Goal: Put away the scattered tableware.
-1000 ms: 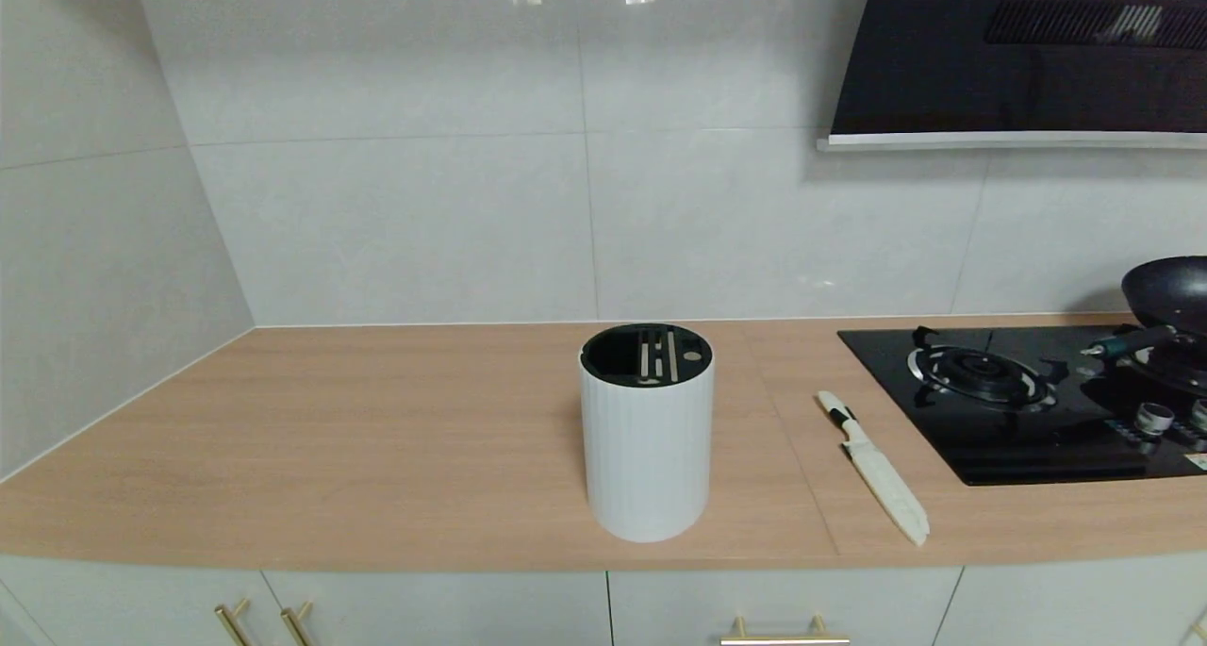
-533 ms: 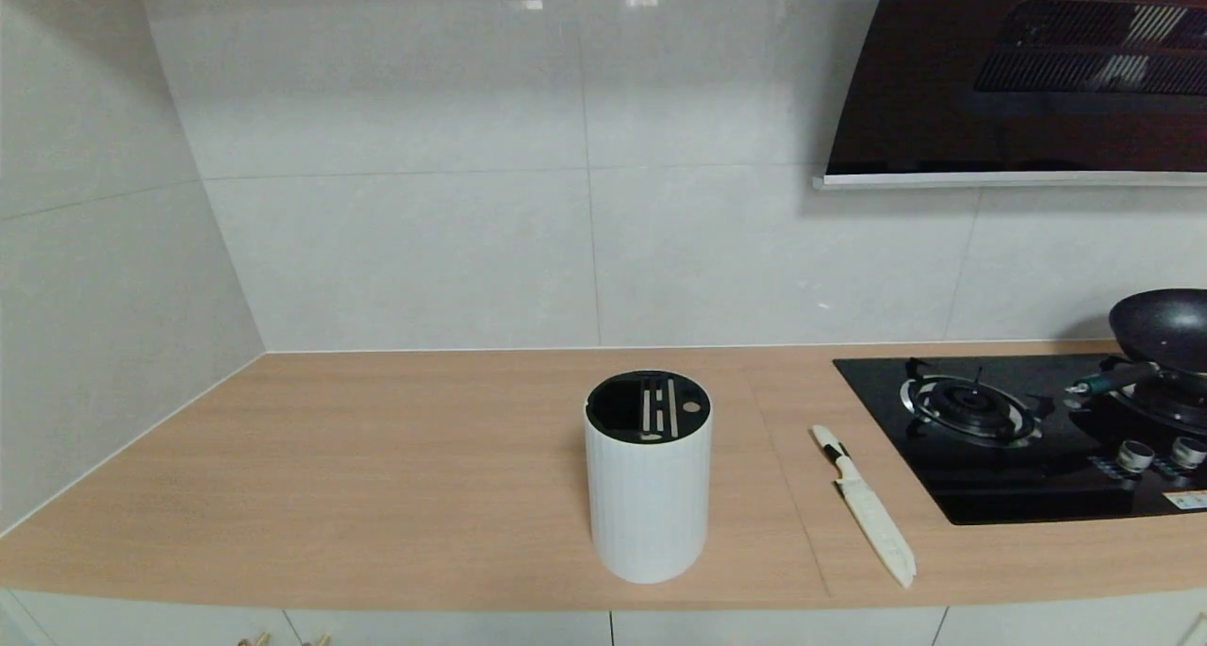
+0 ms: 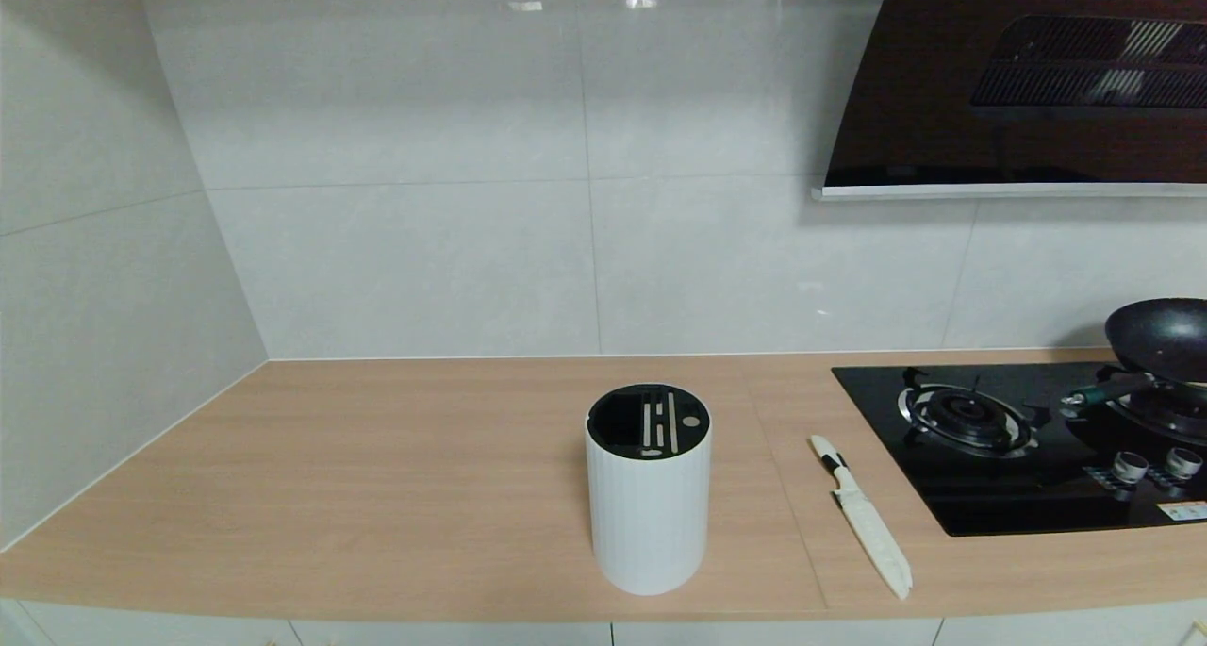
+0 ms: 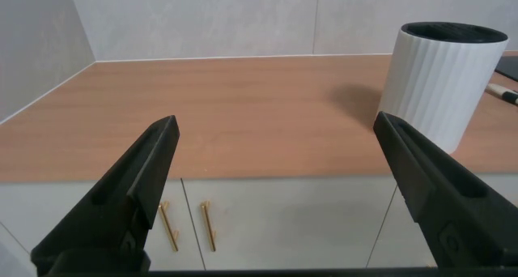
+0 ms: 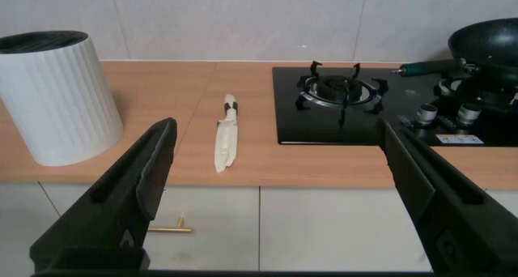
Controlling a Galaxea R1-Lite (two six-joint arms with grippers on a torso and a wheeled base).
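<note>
Along the room's back wall ran a wood-grain countertop (image 3: 377,476). Pale tiled wall (image 3: 405,203) stood behind it and on the robot's L, w/ a dark range hood (image 3: 1018,90) mounted above the R end. White cabinet fronts (image 4: 283,220) ran below the front edge. A black glass hob (image 3: 1000,495) was set into the countertop at R. A black wok (image 3: 1165,330) sat on the hob's far-R burner, its handle pointing L.

Task item: knife (image 3: 860,517), pale blade and pale handle w/ a dark band btwn them. It lay flat on the countertop btwn the holder (image 3: 648,505) and the hob, touching neither. Long axis ran approx. back-to-front, slightly skewed: handle end toward the wall, blade tip toward the front edge and a little to the R. The tip lay near the front edge.

Holder: white ribbed cylinder, upright, approx. mid-countertop and close to the front edge. Its black top insert had narrow slits, a round hole and a larger opening on the L side.

Counts:
- knife ×1
- holder ×1
- wok ×1
- burners ×2, i.e. one bare burner (image 3: 962,415) and one under the wok
- knobs (image 3: 1129,462) ×2
- gold cabinet handles (image 4: 168,227) ×2 in the L wrist view

L gripper (image 4: 271,127): black fingers spread wide, nothing btwn them. It was held off the countertop's front edge, before the cabinet fronts.

R gripper (image 5: 275,129): fingers likewise spread wide and empty. It was also held off the front edge, w/ the knife on the countertop ahead of it.
</note>
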